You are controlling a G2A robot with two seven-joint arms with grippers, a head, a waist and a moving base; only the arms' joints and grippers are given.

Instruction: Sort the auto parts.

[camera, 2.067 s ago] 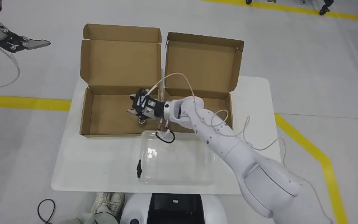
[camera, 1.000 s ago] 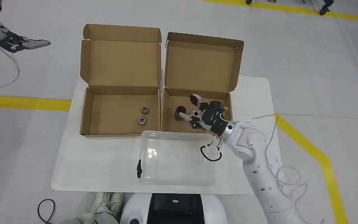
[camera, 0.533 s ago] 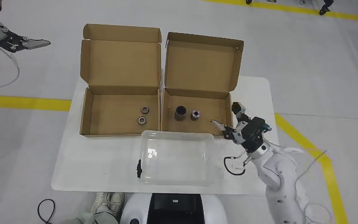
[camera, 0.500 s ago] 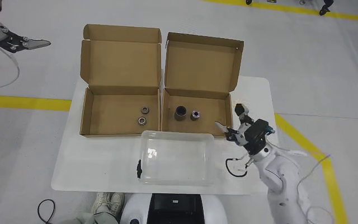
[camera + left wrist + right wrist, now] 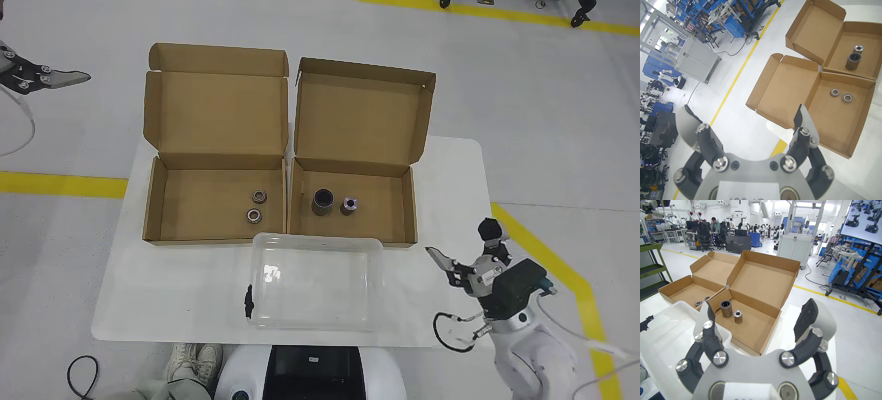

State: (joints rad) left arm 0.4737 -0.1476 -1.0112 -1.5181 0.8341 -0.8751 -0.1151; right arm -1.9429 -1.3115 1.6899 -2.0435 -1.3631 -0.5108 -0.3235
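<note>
A white table (image 5: pixel 450 190) stands on a glossy pale floor (image 5: pixel 90 110). Yellow lines (image 5: pixel 60 184) cross the floor on either side of the table, and another runs beyond it. Farther beyond the table are desks with black chairs (image 5: pixel 703 237), a framed glass booth (image 5: pixel 793 249) and blue racks (image 5: pixel 840 271).

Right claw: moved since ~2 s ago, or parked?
Yes. The right claw was over the left cardboard box. It has swung across the right cardboard box and is now open at the table's right edge.
</note>
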